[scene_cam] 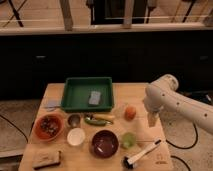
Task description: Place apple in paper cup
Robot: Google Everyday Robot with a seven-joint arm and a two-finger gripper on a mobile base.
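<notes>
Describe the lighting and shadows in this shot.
Camera view: warm light on the wooden table, a dark backdrop behind, a bright strip along the top; the white arm is brightest, its gripper hanging just right of the apple.

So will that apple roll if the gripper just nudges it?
Likely yes: the apple is round and sits loose on the flat table, so a side push should roll it. Its curved sides could slip out of an off-centre pinch. The open gripper hangs beside it, not touching.
</notes>
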